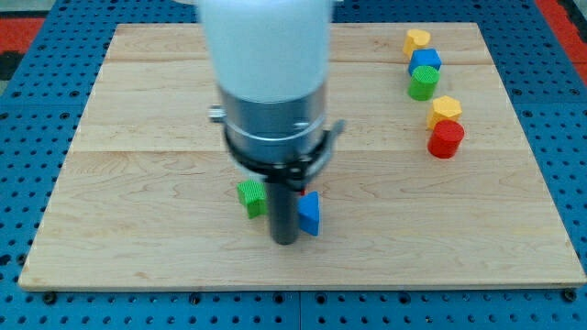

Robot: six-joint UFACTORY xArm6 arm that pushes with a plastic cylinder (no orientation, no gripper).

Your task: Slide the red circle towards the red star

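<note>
The red circle (446, 138) is a red cylinder at the view's right, just below a yellow block (445, 109). My tip (284, 242) rests on the board near the lower middle, far to the left of the red circle. The tip sits between a green block (249, 197) on its left and a blue triangular block (310, 214) touching its right side. A small sliver of red (302, 194), which may be the red star, shows just above the blue block; the rod and arm hide most of it.
At the view's top right a yellow block (417, 39), a blue block (426, 60) and a green cylinder (423, 83) stand in a close column. The wooden board (138, 110) lies on a blue pegboard surface (27, 137). The arm's wide body covers the board's upper middle.
</note>
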